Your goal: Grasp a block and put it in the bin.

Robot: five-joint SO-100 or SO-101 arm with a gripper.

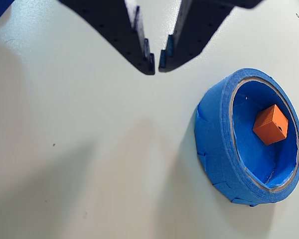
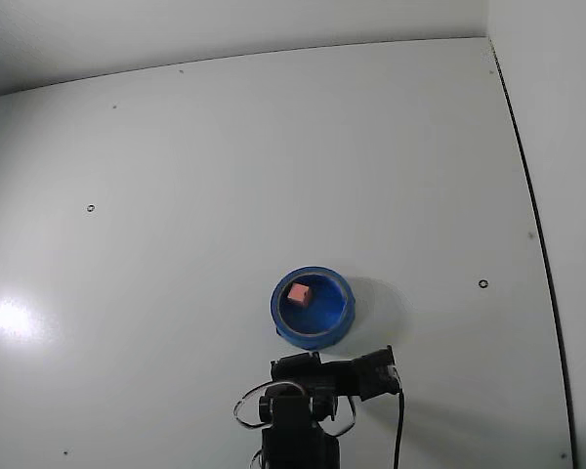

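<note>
The block [image 1: 270, 124] is a small orange-red cube lying inside the round blue bin [image 1: 214, 129], against its far inner wall. In the fixed view the block [image 2: 298, 292] sits in the left part of the bin [image 2: 317, 336]. My gripper [image 1: 156, 65] enters the wrist view from the top, to the left of the bin and clear of it. Its dark fingertips [image 1: 148, 62] almost touch, with only a thin slit between them, and they hold nothing.
The table [image 2: 273, 176] is a plain white surface with a few small dark marks. The arm [image 2: 308, 401] is folded low at the bottom edge of the fixed view, just in front of the bin. The table's right edge [image 2: 527, 195] runs along a wall.
</note>
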